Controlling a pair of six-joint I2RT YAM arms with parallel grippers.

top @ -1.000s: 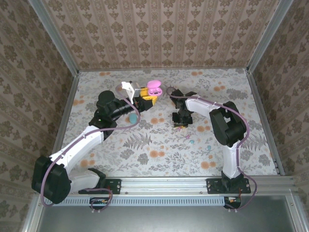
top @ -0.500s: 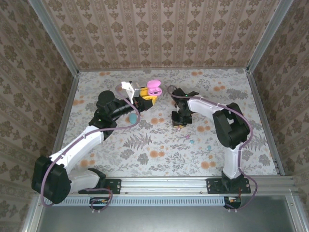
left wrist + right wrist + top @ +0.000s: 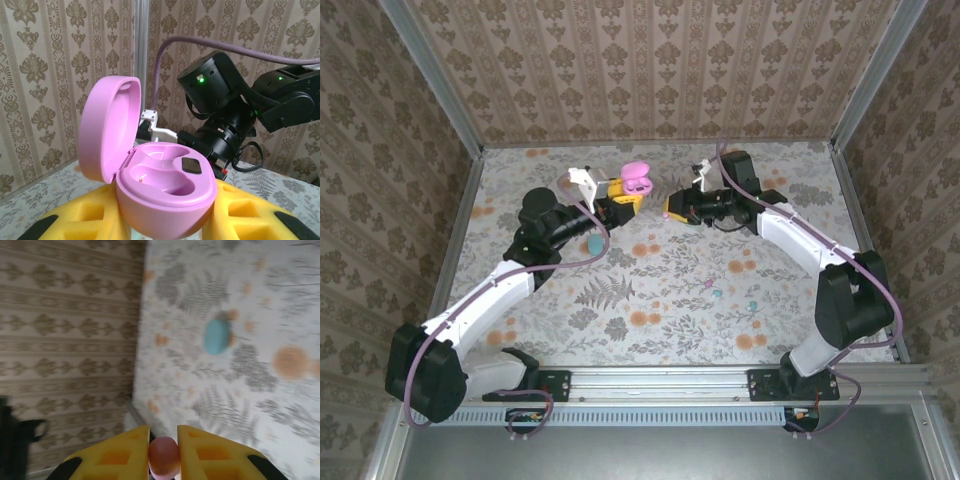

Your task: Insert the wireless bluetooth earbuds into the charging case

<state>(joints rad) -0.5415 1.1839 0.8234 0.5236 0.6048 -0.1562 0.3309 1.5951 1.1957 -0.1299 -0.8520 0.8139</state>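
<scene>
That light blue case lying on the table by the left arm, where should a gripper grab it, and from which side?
Probably from straight above, closing across its narrow width. The light blue case is a smooth oval pebble lying flat on the table, so its long sides offer the shortest span; the rounded ends would likely slip.

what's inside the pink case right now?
Case, lid up: two wells, both look empty, dark pad by the right one. Front rim hides the wells' near floor.
</scene>
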